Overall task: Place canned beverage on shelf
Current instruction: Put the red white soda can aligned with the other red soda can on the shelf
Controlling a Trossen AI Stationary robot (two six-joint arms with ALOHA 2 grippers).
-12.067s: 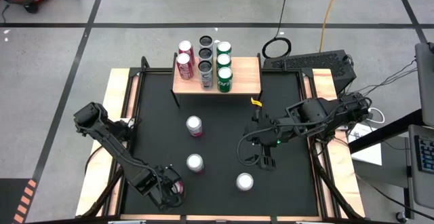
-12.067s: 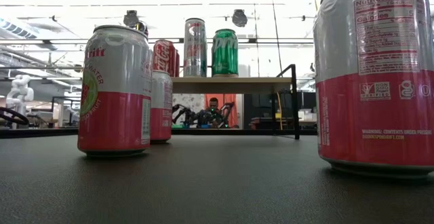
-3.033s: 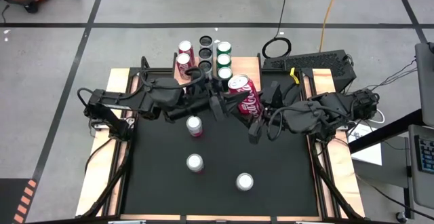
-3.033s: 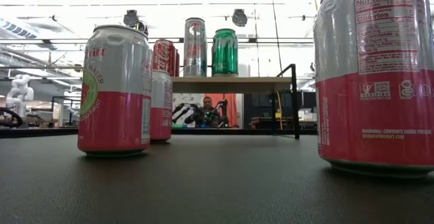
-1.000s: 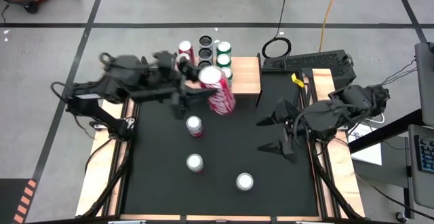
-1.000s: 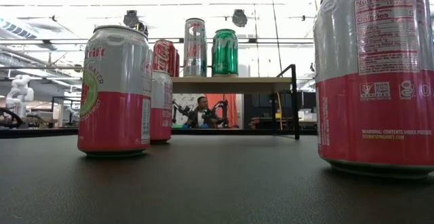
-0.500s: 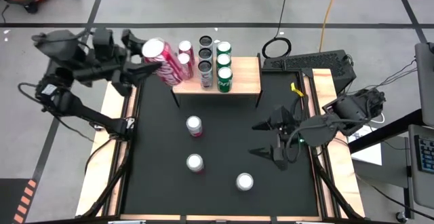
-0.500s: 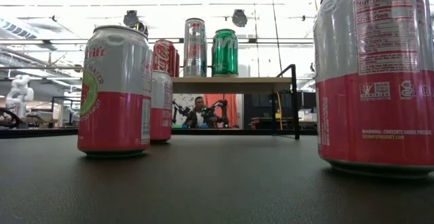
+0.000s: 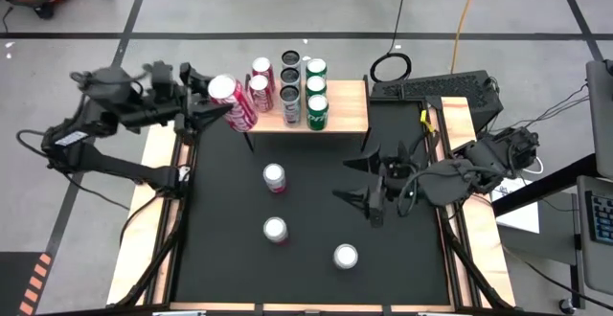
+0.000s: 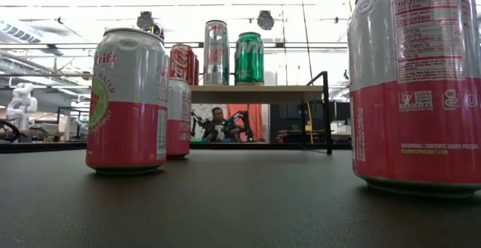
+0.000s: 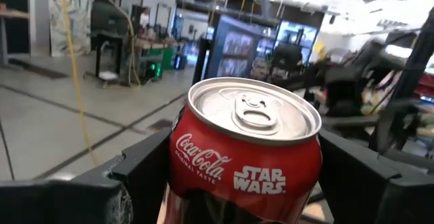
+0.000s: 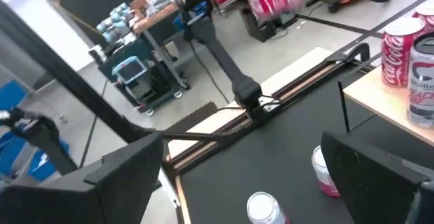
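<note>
One red can [image 9: 233, 101], pinched between the left fingers [image 11: 102, 183], is hanging tilted in mid-carry just off the shelf's [image 9: 347, 115] left end, needing righting and lowering onto bare board, while the right gripper [image 9: 362, 183], fingers spread, is waiting over the counter [image 9: 316, 211].

I count one shelf [image 9: 347, 111] with eight cans standing on it: two red ones [image 9: 259, 93], three dark ones [image 9: 290, 94] and three green ones [image 9: 317, 111]. Three more cans stand on my table [image 9: 220, 211], each with pink sides and a silver top: one nearest the shelf [image 9: 275, 177], one in the middle [image 9: 276, 230] and one toward the front [image 9: 346, 257]. One red cola can [image 9: 230, 101] sits in my left hand [image 9: 205, 99], making twelve cans in all. I have two hands; my right hand [image 9: 369, 178] carries no can.
</note>
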